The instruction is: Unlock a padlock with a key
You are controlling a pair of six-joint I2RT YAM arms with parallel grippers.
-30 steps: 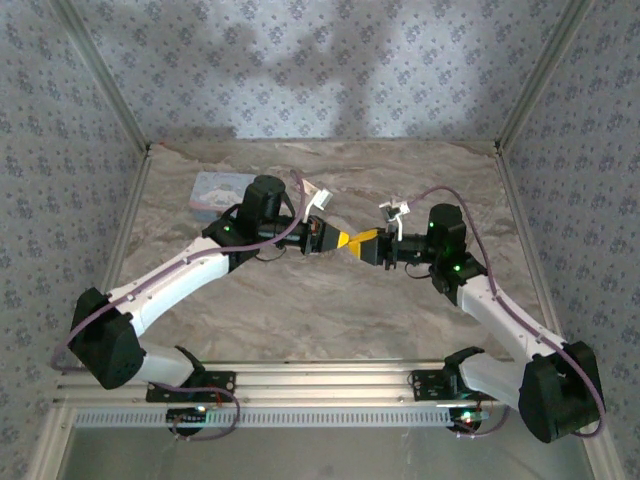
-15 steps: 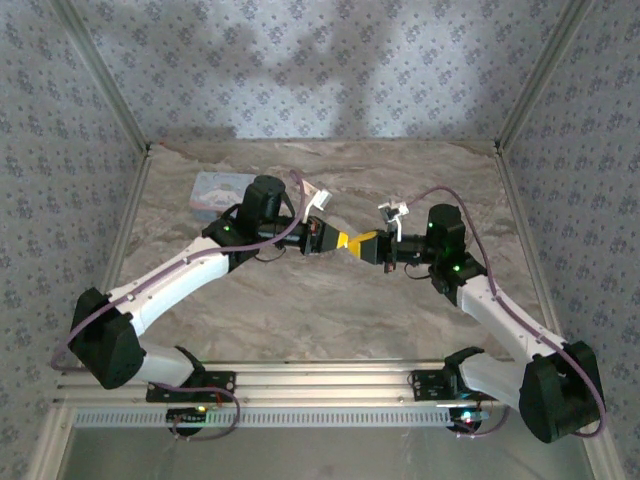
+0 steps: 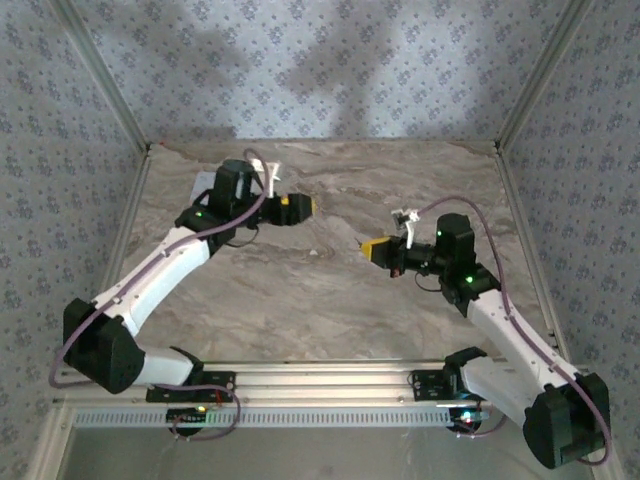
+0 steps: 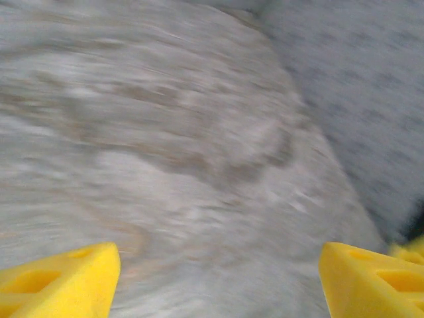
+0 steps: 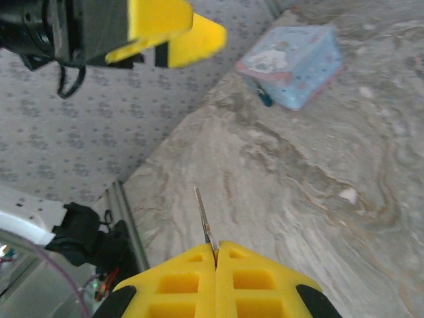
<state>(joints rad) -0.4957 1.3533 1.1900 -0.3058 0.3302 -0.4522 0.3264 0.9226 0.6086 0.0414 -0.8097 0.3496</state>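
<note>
At right pincer (image 5: 216,248) tip: key (image 5: 202,217) pinched, blade protruding forward.

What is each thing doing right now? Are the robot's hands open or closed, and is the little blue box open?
Left hand: open, holding nothing.
Right hand: shut on the key.
Key: pinched in the right hand, blade sticking out, up off the table.
Box: looks closed, sitting on the table.
</note>
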